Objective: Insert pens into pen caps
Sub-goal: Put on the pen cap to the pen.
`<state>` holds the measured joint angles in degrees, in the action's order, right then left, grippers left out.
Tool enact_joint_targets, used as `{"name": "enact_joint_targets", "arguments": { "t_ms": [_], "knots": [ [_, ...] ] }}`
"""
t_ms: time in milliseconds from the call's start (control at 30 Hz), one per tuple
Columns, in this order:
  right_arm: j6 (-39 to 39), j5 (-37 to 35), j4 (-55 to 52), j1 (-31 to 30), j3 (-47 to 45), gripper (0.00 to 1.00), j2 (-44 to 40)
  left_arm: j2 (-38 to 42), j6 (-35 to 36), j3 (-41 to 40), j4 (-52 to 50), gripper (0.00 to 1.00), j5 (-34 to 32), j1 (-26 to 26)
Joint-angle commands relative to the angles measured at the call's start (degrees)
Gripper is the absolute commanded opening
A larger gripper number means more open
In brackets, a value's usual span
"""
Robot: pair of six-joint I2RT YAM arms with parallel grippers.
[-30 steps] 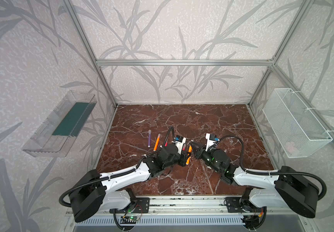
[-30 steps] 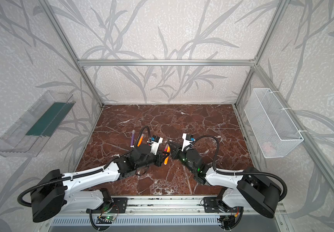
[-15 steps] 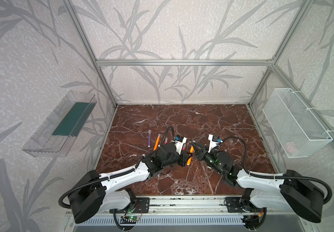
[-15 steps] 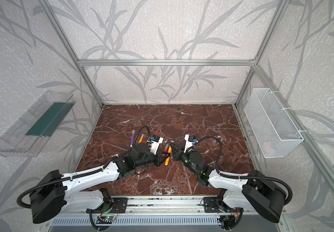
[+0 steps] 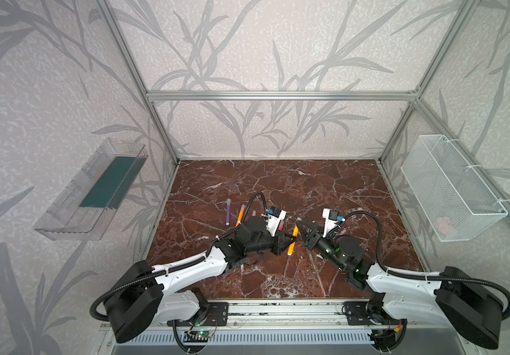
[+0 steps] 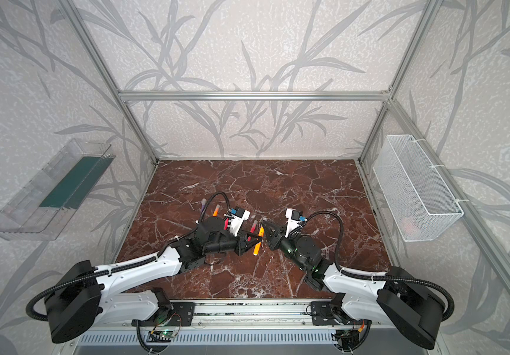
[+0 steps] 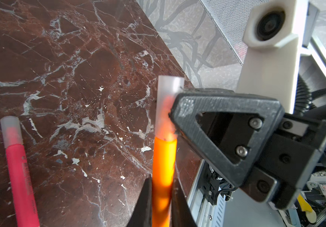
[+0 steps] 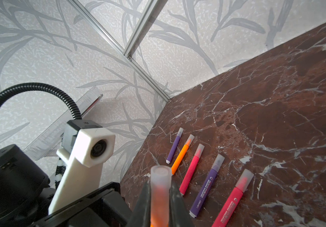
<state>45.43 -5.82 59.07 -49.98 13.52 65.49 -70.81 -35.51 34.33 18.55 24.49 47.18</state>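
Evidently, a frosted tubular cap (image 7: 168,110) sheathes the smooth orange pen (image 7: 163,173).

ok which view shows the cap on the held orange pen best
left wrist: the cap shows side-on, seated on the orange pen. right wrist sees it foreshortened, pinched in the right gripper. in both top views it's too small to make out.

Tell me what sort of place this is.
Most likely a robot test cell: an aluminium frame with patterned panels boxes in a marble-look table, the left arm and right arm sit on a rail at its front, and a wire basket hangs on one wall.
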Motion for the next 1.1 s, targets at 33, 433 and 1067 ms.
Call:
{"name": "enact_joint_targets", "arguments": {
  "t_ms": [33, 433, 1067],
  "knots": [
    [-0.9, 5.8, 3.7, -1.1, -1.6, 0.0, -0.3, -0.5, -5.1, 0.8, 8.2, 0.0, -6.0, -4.2],
    [-2.7, 0.6, -3.4, -4.6, -0.5, 0.0, 0.5, -0.3, -5.2, 3.2, 3.5, 0.0, -9.4, -6.5],
    [-6.8, -20.1, -28.3, -11.0, 1.6, 0.08, -12.5, -2.7, -1.7, 8.1, -7.7, 0.0, -13.9, -7.0]
  ]
}}
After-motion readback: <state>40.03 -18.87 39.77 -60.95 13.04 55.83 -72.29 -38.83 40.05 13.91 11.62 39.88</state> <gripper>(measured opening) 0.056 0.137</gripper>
